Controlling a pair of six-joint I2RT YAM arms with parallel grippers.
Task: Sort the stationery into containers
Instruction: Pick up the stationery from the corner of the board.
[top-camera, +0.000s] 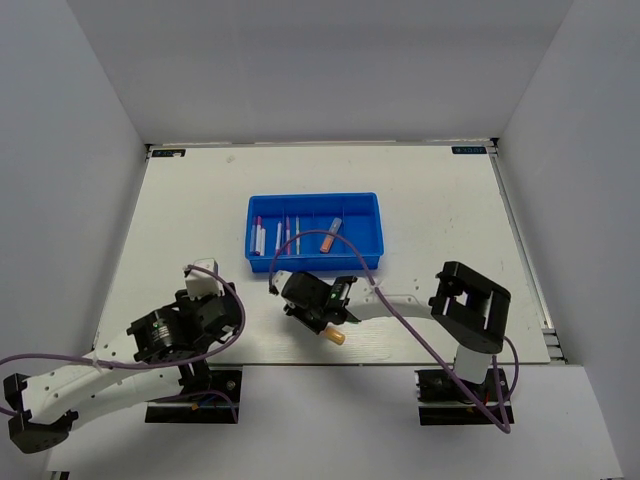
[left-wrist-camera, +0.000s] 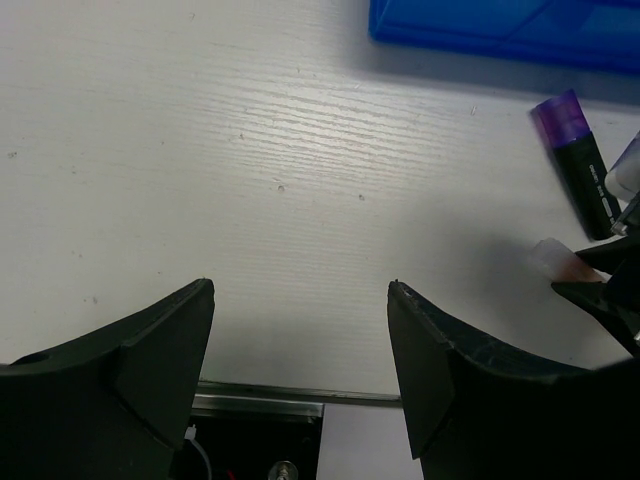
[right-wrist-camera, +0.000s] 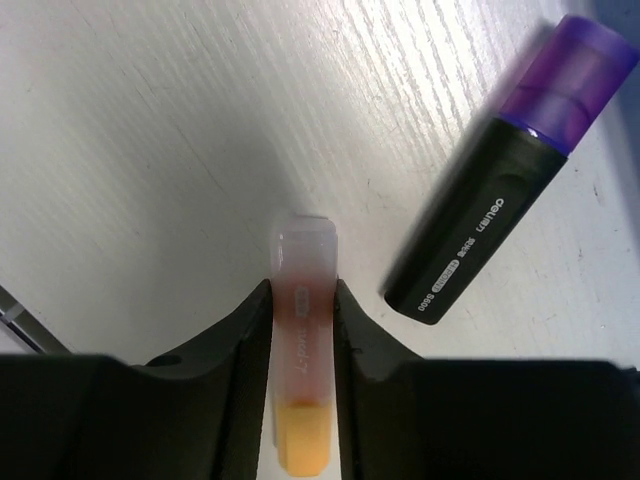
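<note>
Right now my right end effector is clenched on the pink and orange highlighter. In the right wrist view both fingers press on its sides. Its cloudy pink cap points away from the wrist towards the table, and its orange end sits back between the fingers. From above I see that orange end poking out towards the near edge of the table, with the arm reaching in from the right. I cannot tell whether the cap touches the table or hangs just over it. Just beside it, on the right of the wrist view, the purple and black highlighter lies flat on the table at a slant, purple cap away from the camera, apart from the fingers. The left wrist view shows this highlighter too, lying a little short of the blue tray. My left end effector is released, its two dark fingers spread wide over bare table with nothing between them. The tray sits in the middle of the table, beyond both arms. Several thin pens lie lengthwise in its left half, and an orange highlighter lies tilted right of the middle. From the top view I cannot tell where the dividers run or which compartment each piece is in.
</note>
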